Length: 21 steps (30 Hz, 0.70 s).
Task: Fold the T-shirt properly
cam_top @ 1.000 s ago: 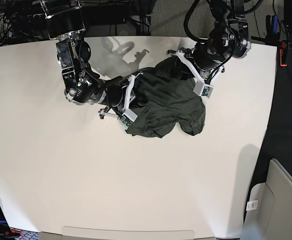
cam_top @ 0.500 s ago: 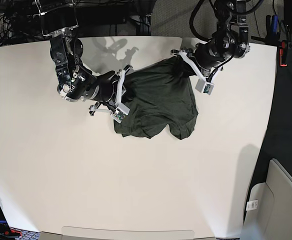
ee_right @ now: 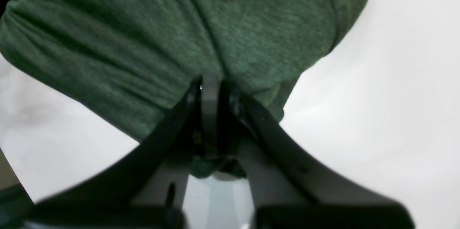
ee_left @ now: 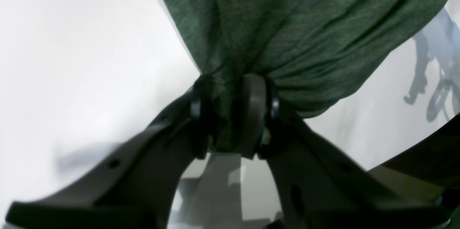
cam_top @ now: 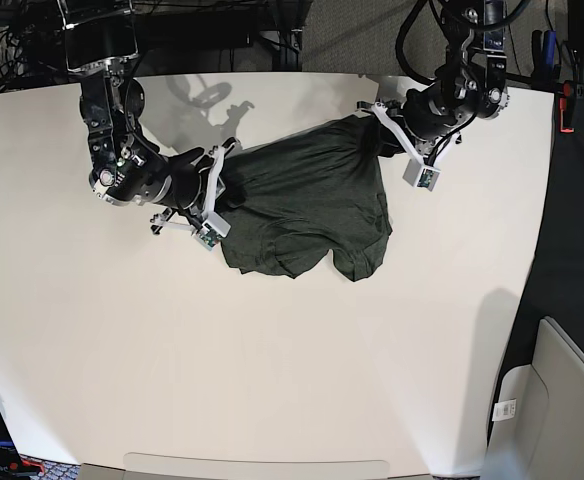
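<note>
Shirt (cam_top: 307,205) fabric is stretching between the two arms near the far edge of the white bench (cam_top: 272,380), around the middle of that edge, with the lower folds sagging onto the surface in rumpled lobes. The left gripper (ee_left: 230,121) is pinching a bunched wad of the green knit between its dark fingers (ee_left: 251,114) — cloth is filling the gap and fanning out above them in taut creases. The right gripper (ee_right: 212,114) is clamping another gathered part of the shirt, its jaws pressed nearly together with fabric spreading away from the tips. In the base view the left gripper (cam_top: 384,122) is sitting at the garment's far right end and the right gripper (cam_top: 219,190) at its left side, the cloth between them lying partly on the bench.
</note>
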Each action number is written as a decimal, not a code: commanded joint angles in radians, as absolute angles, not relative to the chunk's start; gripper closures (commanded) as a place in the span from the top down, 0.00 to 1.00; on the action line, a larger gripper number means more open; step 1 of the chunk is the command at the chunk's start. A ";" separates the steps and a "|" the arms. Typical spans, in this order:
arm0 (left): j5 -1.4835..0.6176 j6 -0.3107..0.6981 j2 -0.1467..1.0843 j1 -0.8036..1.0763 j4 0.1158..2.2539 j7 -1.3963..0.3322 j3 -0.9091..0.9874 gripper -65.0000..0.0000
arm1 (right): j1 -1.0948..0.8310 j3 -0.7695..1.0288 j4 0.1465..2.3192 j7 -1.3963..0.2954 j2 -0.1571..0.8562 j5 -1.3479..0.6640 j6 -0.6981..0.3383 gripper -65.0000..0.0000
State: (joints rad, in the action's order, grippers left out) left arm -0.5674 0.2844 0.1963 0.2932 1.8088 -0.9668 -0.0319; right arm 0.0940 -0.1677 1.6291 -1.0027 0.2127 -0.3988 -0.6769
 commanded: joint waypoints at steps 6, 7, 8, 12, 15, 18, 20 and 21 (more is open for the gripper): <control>-0.558 0.278 0.202 0.297 1.834 -0.974 -0.025 0.20 | 0.099 -0.159 1.681 -1.004 0.229 -0.401 -0.673 0.02; -0.558 0.278 0.202 0.298 1.847 -0.974 -0.025 0.20 | 0.097 -0.159 1.698 -1.004 0.234 -0.401 -0.673 0.02; -0.558 0.278 0.202 0.298 1.860 -0.974 -0.025 0.20 | 0.096 -0.159 1.712 -1.003 0.236 -0.404 -0.674 0.02; -0.558 0.274 0.202 0.315 1.926 -0.977 -0.024 0.20 | 0.068 -0.137 1.762 -1.000 0.240 -0.493 -0.682 0.02; -0.558 0.274 0.202 0.318 1.946 -0.977 -0.024 0.20 | 0.041 -0.119 1.787 -1.001 0.242 -0.595 -0.682 0.02; -0.558 0.274 0.197 0.318 1.954 -0.978 0.001 0.20 | 0.021 -0.127 1.814 -1.003 0.240 -0.644 -0.684 0.02; -0.558 0.274 0.194 0.321 1.968 -0.983 0.027 0.20 | 0.012 -0.143 1.827 -1.003 0.239 -0.645 -0.698 0.02; -0.558 0.274 0.194 0.328 1.980 -0.983 0.041 0.20 | 0.013 -0.162 1.828 -1.003 0.239 -0.645 -0.698 0.02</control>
State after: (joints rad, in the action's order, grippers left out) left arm -0.5484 0.2691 0.1894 0.3275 1.9560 -0.9970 0.0368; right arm -0.0002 -0.1608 1.8091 -1.0214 0.2352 -0.6273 -0.6895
